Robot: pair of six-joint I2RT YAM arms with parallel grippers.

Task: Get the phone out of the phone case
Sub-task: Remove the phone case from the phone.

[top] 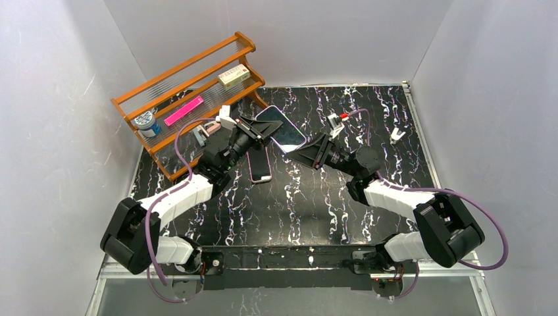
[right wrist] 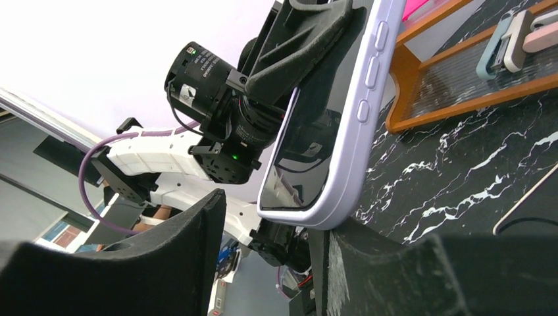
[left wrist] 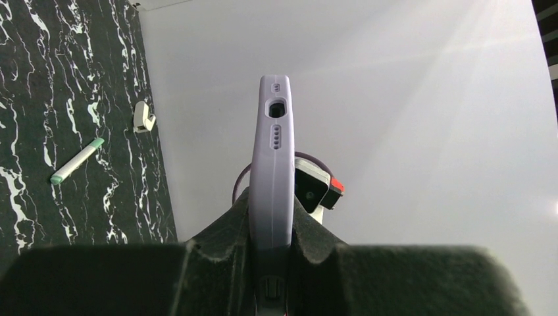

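A phone with a dark screen sits in a lavender case point(top: 281, 128). My left gripper point(top: 255, 129) is shut on one end of the case and holds it tilted above the black marble table point(top: 309, 210). In the left wrist view the case point(left wrist: 273, 151) stands edge-on between the fingers point(left wrist: 316, 230), port end facing me. My right gripper point(top: 306, 155) is open at the phone's free end. In the right wrist view the case corner point(right wrist: 335, 197) sits just above one finger point(right wrist: 395, 276), while the other finger stands well apart.
A second phone with a pink rim point(top: 259, 164) lies flat on the table under the held one. A wooden rack point(top: 191, 92) with small items stands at the back left. A white marker point(left wrist: 77, 160) and a white clip point(top: 395, 136) lie on the table.
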